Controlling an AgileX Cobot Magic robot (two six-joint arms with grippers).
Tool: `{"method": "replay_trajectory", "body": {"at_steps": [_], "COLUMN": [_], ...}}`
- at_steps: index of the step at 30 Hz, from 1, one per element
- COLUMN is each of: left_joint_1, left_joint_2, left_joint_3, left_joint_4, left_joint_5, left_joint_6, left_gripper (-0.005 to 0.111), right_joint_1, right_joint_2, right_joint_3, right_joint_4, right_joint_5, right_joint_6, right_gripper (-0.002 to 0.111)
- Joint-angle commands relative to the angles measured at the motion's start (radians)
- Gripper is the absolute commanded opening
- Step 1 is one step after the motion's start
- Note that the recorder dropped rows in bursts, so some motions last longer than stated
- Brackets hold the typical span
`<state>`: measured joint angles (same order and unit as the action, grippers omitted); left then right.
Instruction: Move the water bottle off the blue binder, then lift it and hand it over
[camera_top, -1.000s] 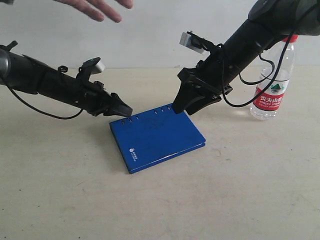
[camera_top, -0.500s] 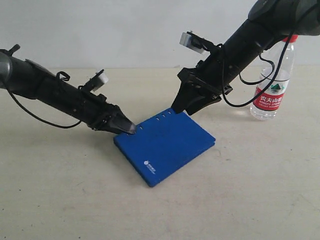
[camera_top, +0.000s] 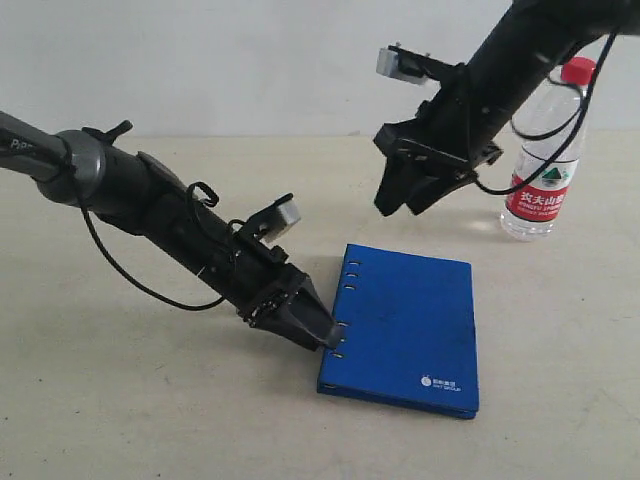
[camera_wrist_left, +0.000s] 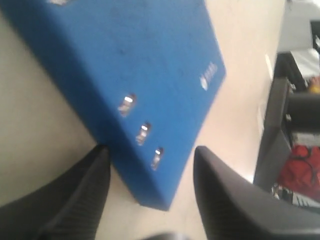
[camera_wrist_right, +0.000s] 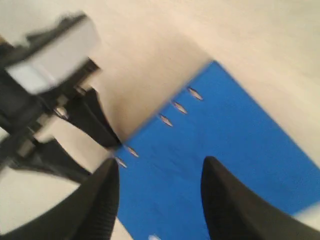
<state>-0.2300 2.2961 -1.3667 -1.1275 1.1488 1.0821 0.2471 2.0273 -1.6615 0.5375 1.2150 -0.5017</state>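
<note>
1. At the spine corner of the flat, deep-blue rectangular binder (camera_top: 410, 320), my left pincer (camera_top: 322, 333) stands wide, its ridged black fingers (camera_wrist_left: 85, 185) straddling that corner without clamping it.
2. The binder lies flush on the pale worktop (camera_top: 150, 420). I judge it stiff and fairly light, best pinched at an edge.
3. My right pincer (camera_top: 400, 207) hangs above the worktop near the binder's far side, wide and empty.
4. The small clear plastic water bottle with the red cap (camera_top: 545, 170) stands upright beyond my right arm, well apart from the binder. It is probably thin-walled and slick, so I would grip it gently around the labelled middle.
</note>
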Motion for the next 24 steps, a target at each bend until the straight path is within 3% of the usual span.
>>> {"method": "replay_trajectory", "body": {"at_steps": [1, 8, 11, 12, 14, 17, 21, 24], "left_joint_1": [0.003, 0.003, 0.001, 0.001, 0.001, 0.001, 0.001, 0.001], "left_joint_2": [-0.023, -0.023, -0.023, -0.023, -0.023, -0.023, -0.023, -0.023], "left_joint_3": [0.006, 0.006, 0.006, 0.006, 0.006, 0.006, 0.006, 0.006], "left_joint_4": [-0.018, -0.119, -0.139, -0.139, -0.139, -0.139, -0.139, -0.139], "left_joint_5": [-0.035, -0.058, -0.058, -0.058, -0.058, -0.058, -0.062, -0.098], "left_joint_6": [-0.073, -0.080, -0.072, -0.072, -0.072, -0.073, -0.073, -0.073], "left_gripper": [0.048, 0.048, 0.048, 0.048, 0.048, 0.051, 0.066, 0.066], "right_joint_1": [-0.031, -0.204, -0.321, -0.326, -0.318, -0.307, -0.307, -0.307], "right_joint_2": [-0.052, -0.052, -0.052, -0.052, -0.052, -0.050, -0.050, -0.050], "right_joint_3": [0.029, 0.289, 0.532, 0.559, 0.611, 0.667, 0.667, 0.667], "right_joint_4": [-0.225, -0.047, 0.519, 0.572, 0.594, 0.496, 0.487, 0.472], "right_joint_5": [0.006, -0.018, -0.027, -0.026, -0.047, -0.219, -0.246, -0.272], "right_joint_6": [0.185, 0.136, -0.341, -0.408, -0.487, -0.486, -0.486, -0.484], "right_gripper": [0.044, 0.044, 0.044, 0.044, 0.045, 0.045, 0.045, 0.045]}}
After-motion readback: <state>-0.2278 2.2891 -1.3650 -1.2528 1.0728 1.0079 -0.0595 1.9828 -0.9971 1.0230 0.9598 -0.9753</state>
